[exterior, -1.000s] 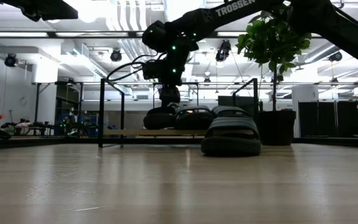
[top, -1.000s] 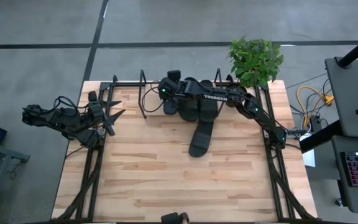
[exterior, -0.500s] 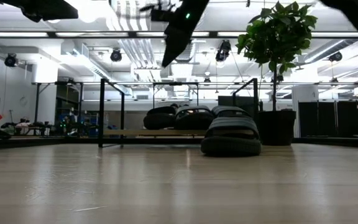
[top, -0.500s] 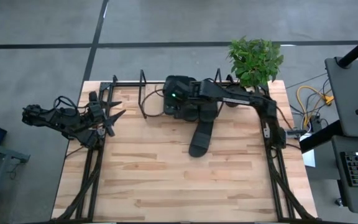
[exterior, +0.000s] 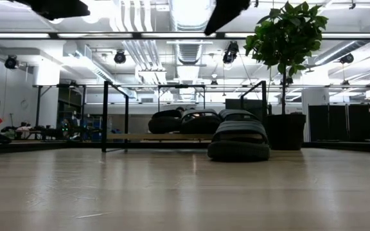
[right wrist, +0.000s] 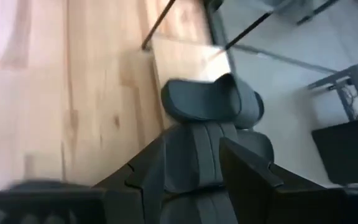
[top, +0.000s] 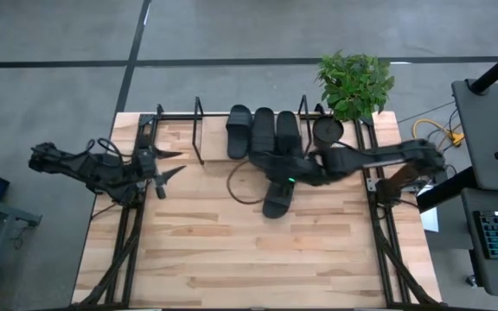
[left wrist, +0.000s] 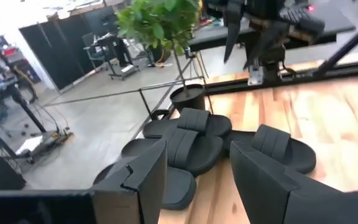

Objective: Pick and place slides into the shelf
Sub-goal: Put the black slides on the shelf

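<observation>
Three slides (top: pixel 263 131) sit side by side on the shelf (top: pixel 214 138); a fourth slide (top: pixel 277 197) lies on the table (top: pixel 197 250) just before it. The right gripper (top: pixel 277 169) hovers above that one, fingers spread and empty. A potted plant (top: pixel 354 82) stands at the shelf's right end, and the left gripper (top: pixel 164 164) waits, parted, at the table's left edge.

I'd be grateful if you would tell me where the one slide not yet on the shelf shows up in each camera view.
High view: the loose slide lies mid-table, partly under the right arm.
Low view: it sits centre-right, nearest the camera.
Left wrist view: right of the others.
Right wrist view: at the lower left, mostly hidden.
Shared landmark: the potted plant.

Loose slide (top: pixel 280 192) partly hidden beneath right end effector (top: pixel 277 168).
</observation>
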You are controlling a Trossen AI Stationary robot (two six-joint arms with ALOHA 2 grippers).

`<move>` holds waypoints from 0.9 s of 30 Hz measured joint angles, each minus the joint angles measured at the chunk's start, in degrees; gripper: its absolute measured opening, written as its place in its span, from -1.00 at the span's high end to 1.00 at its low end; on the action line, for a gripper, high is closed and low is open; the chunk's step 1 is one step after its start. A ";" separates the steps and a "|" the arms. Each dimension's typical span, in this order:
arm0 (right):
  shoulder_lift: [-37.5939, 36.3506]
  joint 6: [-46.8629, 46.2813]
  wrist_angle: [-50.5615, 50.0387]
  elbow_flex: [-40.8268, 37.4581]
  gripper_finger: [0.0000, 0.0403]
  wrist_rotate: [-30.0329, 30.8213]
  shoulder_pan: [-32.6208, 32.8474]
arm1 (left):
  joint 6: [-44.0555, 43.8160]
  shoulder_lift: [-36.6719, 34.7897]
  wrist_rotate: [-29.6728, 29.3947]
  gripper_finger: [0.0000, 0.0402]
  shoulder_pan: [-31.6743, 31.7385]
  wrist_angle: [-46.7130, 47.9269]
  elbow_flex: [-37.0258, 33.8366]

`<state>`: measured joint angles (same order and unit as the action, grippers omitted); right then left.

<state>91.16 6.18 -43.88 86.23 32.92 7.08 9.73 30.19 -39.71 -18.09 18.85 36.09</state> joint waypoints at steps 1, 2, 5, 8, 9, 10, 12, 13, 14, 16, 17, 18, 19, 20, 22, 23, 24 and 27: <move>-2.00 -1.26 2.46 -2.79 0.30 1.48 0.92 | 1.26 1.19 0.25 0.19 0.00 -1.30 -0.02; -3.73 -2.27 4.60 -5.38 0.30 3.56 1.90 | 2.46 2.61 0.54 0.19 0.00 -2.84 -0.02; -8.44 -3.16 9.75 -12.83 0.31 9.25 4.60 | 5.53 9.01 1.77 0.19 0.00 -6.71 0.05; -12.15 -3.52 13.28 -18.29 0.32 11.95 6.77 | 7.94 14.37 3.61 0.19 0.00 -10.52 0.05; -13.09 -4.27 13.82 -19.71 0.32 12.40 7.31 | 8.73 16.35 5.40 0.19 0.00 -12.24 0.00; -13.91 -5.02 14.62 -20.95 0.32 12.68 7.72 | 9.38 18.35 6.87 0.19 0.05 -14.07 -0.12; -15.66 -6.74 16.20 -23.08 0.32 13.69 8.47 | 11.30 22.38 8.56 0.19 0.04 -20.34 0.36; -16.44 -7.11 16.31 -24.08 0.32 14.39 8.75 | 11.90 24.69 9.09 0.19 0.07 -22.77 0.81; -17.02 -7.18 16.86 -24.86 0.33 15.19 9.02 | 12.80 26.95 9.12 0.19 0.08 -23.86 1.13; -18.09 -6.77 17.48 -26.20 0.33 16.59 9.29 | 14.61 32.03 9.12 0.19 0.09 -25.53 1.71; -18.41 -6.77 17.25 -26.83 0.33 17.09 9.36 | 15.56 34.46 9.21 0.19 0.09 -27.30 2.31; -18.72 -6.80 17.51 -27.22 0.33 17.56 9.41 | 16.82 36.40 9.22 0.19 0.09 -29.46 2.58; -19.11 -6.93 17.80 -27.61 0.33 18.26 9.41 | 18.26 38.18 9.14 0.19 0.09 -31.96 2.86; -19.52 -7.10 17.66 -28.00 0.33 19.26 9.41 | 19.70 40.13 9.10 0.19 0.09 -35.13 3.59; -20.16 -7.22 17.64 -28.26 0.34 21.33 9.48 | 22.25 43.65 9.14 0.19 0.09 -39.60 4.50; -20.57 -7.24 17.70 -28.37 0.35 22.28 9.48 | 22.66 45.57 9.07 0.19 0.10 -40.28 4.96; -21.01 -7.23 17.70 -28.62 0.35 23.15 9.46 | 23.04 47.55 9.19 0.19 0.20 -41.50 5.96; -21.75 -7.21 17.56 -28.63 0.37 25.06 9.45 | 23.70 52.32 8.93 0.19 0.47 -41.78 8.68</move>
<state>69.41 -1.02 -26.32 57.60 57.98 16.53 33.43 82.52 -30.77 -17.62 -22.93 44.78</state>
